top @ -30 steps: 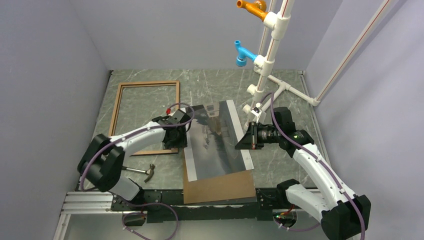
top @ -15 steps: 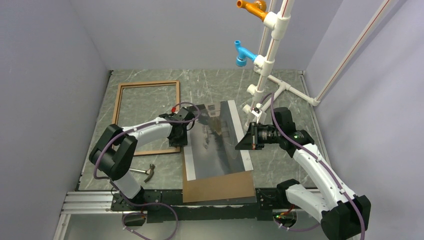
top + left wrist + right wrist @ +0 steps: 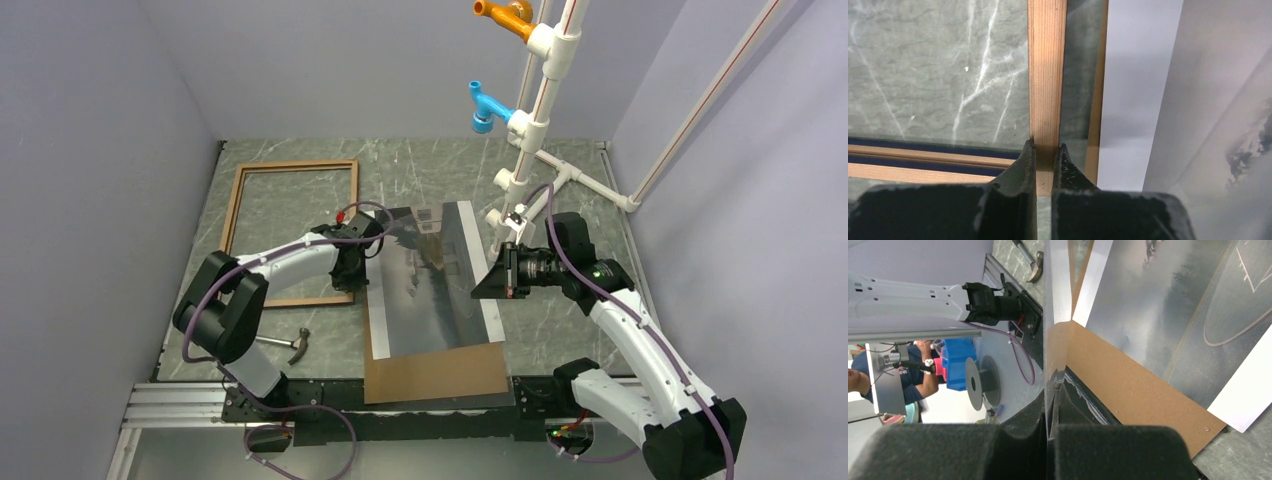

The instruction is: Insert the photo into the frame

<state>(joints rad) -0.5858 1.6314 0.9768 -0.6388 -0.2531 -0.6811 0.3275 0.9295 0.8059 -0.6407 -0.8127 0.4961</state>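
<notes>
The frame [image 3: 296,167] lies flat at the left of the table, brown wood face up. My left gripper [image 3: 350,280] is at its right rail near the lower corner. In the left wrist view the left gripper [image 3: 1046,150] is shut on that wooden rail [image 3: 1046,75]. The photo [image 3: 430,290], a glossy grey landscape with white bands, lies in the middle. My right gripper [image 3: 483,283] holds the edge of a clear sheet above it. In the right wrist view the right gripper [image 3: 1054,377] is shut on a thin sheet edge, with the print [image 3: 1168,300] lying below.
A plain brown backing board [image 3: 440,373] lies under the photo's near end, at the table's front edge. A hammer [image 3: 292,343] rests near the left arm's base. A white pipe stand [image 3: 530,120] with blue and orange fittings rises at the back right.
My left gripper has closed on the frame's right rail, and the left arm's elbow has shifted slightly. The right arm and the photo have not moved.
</notes>
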